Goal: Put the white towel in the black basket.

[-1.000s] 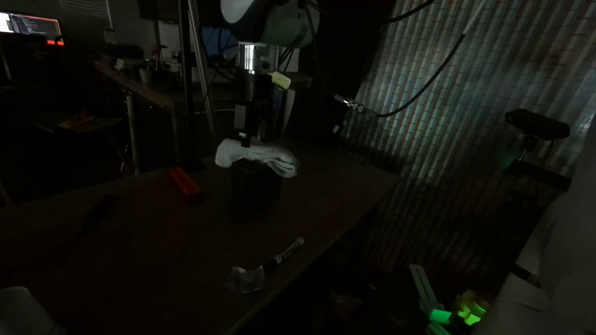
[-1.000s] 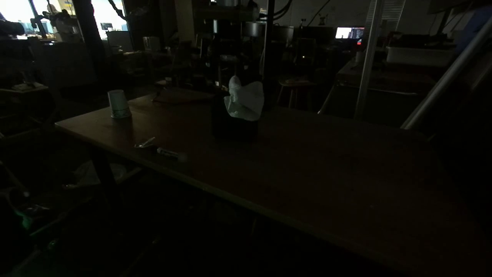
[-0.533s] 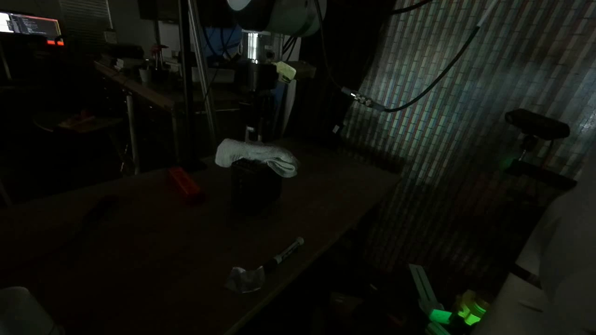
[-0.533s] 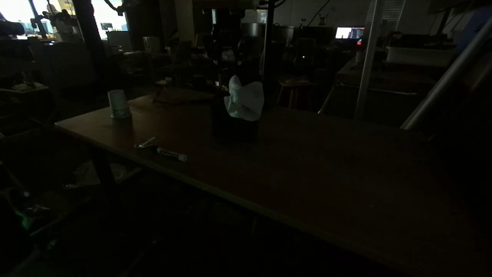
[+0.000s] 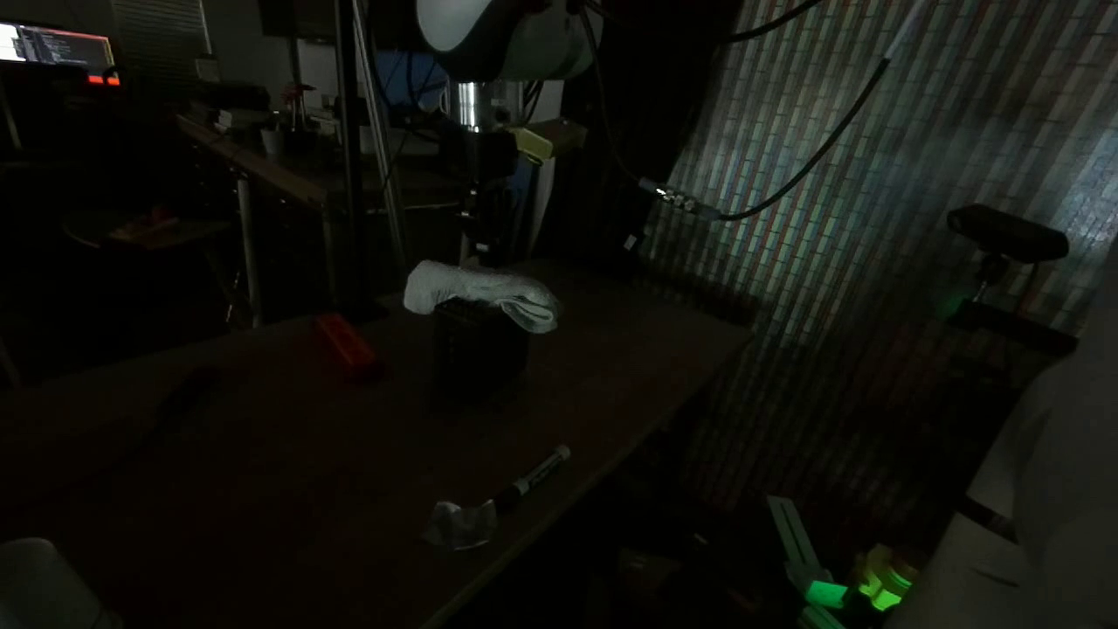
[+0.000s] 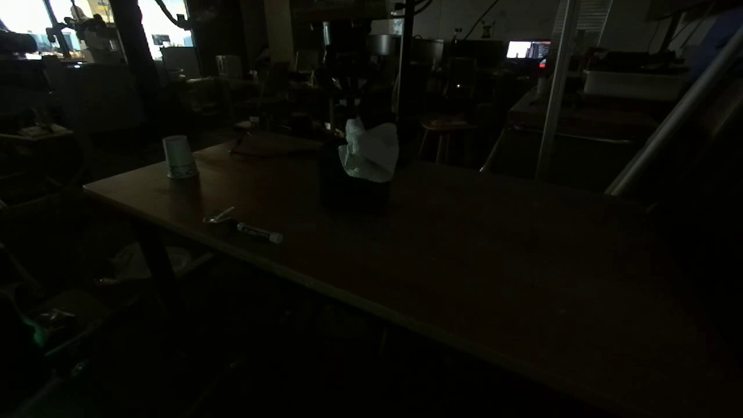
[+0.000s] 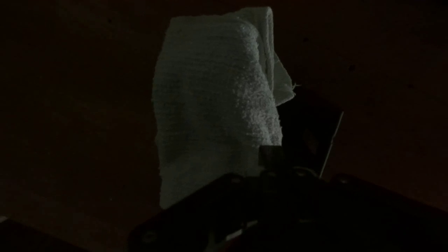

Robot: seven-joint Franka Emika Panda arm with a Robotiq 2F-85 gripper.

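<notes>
The white towel lies folded across the top of the black basket, its ends hanging over the sides. In an exterior view, the towel shows a drooping flap over the front of the basket. Just above and behind the towel, my gripper points down, its fingers drawn together. In the wrist view the gripper is shut at the towel's right edge, over the dark basket opening. No cloth shows between the fingertips; whether they touch the towel, I cannot tell. The basket's inside is too dark to make out.
A red box lies beside the basket. Near the table edge are a marker and a crumpled clear wrapper. A pale cup stands upside down toward the table's far corner. The whole scene is very dim.
A second ago the gripper stood open at the towel. It rose, then came back down, and its fingers have shut. The towel and basket stay put, the towel's upper tip looking slightly lower.
</notes>
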